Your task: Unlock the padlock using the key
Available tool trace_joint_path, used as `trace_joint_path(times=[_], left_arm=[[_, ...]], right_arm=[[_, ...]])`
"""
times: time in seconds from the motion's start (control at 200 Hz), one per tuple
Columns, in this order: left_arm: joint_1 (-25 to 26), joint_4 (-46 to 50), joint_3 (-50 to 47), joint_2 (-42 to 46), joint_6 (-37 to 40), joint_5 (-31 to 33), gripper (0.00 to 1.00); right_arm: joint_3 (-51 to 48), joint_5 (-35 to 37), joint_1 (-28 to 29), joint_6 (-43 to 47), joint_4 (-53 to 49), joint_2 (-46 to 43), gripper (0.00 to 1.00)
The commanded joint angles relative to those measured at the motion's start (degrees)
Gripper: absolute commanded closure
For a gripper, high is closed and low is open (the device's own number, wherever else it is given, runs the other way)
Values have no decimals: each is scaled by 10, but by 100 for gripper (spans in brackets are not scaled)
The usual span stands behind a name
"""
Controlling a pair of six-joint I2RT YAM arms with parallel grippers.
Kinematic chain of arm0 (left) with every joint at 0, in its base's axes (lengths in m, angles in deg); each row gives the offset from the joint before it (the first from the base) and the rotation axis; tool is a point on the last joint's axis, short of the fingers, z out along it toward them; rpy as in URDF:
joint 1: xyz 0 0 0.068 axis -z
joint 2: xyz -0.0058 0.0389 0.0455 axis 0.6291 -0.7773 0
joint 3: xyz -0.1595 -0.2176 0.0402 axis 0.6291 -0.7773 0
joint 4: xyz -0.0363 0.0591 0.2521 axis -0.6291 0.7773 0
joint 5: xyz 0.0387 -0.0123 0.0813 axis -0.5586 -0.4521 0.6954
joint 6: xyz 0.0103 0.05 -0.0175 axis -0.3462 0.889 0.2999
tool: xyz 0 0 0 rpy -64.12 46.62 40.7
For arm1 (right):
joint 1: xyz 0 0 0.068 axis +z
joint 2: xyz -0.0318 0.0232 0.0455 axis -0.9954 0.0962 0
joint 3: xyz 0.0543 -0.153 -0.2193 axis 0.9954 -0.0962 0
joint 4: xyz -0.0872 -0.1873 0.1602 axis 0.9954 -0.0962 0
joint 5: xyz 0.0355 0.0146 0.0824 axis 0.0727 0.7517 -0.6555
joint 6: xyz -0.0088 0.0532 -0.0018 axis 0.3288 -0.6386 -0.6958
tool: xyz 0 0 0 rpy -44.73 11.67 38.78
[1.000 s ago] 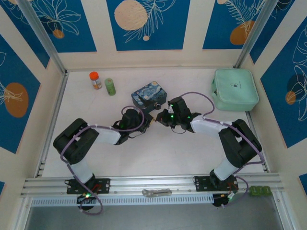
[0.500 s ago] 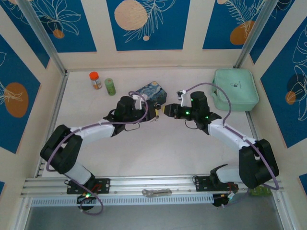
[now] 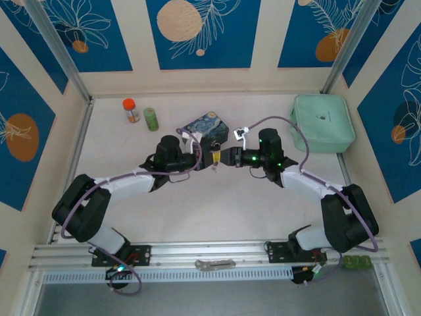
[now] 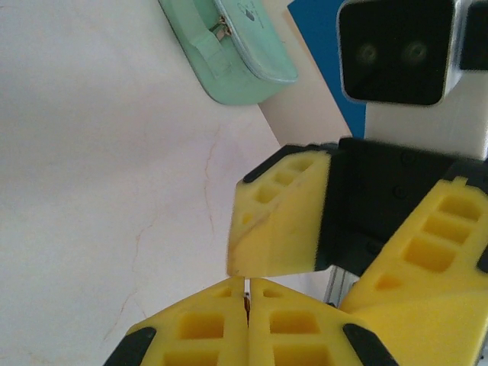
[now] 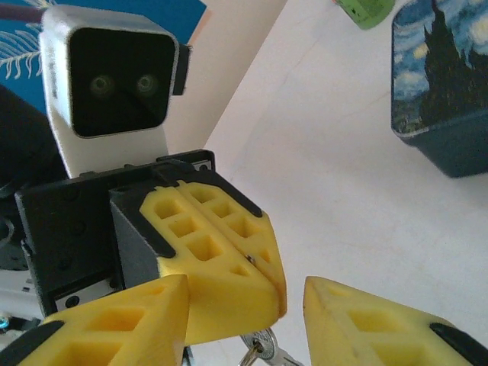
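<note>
**Top external.** Left claw and right claw meet tip to tip at mid-table, just on the near side of the tin. The pouch lies at the far right, well apart.

**Left wrist.** The left claw is pressed together, with a thin dark sliver nipped in the seam between its pads. The right claw faces it with fingers spread, one finger just above the left tips.

**Right wrist.** The right claw is spread, and the left claw's closed tips sit between its fingers, close against the one at picture left and apart from the other. The key is pale metal with a ring. It is pinched by the left claw, hangs just below that claw's tips, and lies inside the right claw's gap.
</note>
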State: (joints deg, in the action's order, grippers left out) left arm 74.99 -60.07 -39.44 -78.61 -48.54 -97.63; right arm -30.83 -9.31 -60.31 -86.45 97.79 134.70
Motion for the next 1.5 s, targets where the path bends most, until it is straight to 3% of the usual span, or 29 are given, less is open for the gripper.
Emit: trace_joint_path(times=[0.0,0.465,0.7,0.905,1.22,1.495], left_arm=[[-2,-72,0,10,-26,11,100],[-10,-96,3,-1,-76,27,100],[-13,-91,12,-6,-90,29,100],[-13,-89,30,-18,-115,21,100],[-5,-93,18,-16,-134,20,100],[-2,-95,28,-25,-146,13,100]], right_arm=[[-14,-13,10,-8,4,-10,53],[-22,-23,12,4,-19,-11,56],[-20,-19,15,41,-75,-35,47],[-1,47,46,85,-113,-35,45],[36,116,48,128,-119,-24,47],[37,107,62,111,-90,-2,65]])
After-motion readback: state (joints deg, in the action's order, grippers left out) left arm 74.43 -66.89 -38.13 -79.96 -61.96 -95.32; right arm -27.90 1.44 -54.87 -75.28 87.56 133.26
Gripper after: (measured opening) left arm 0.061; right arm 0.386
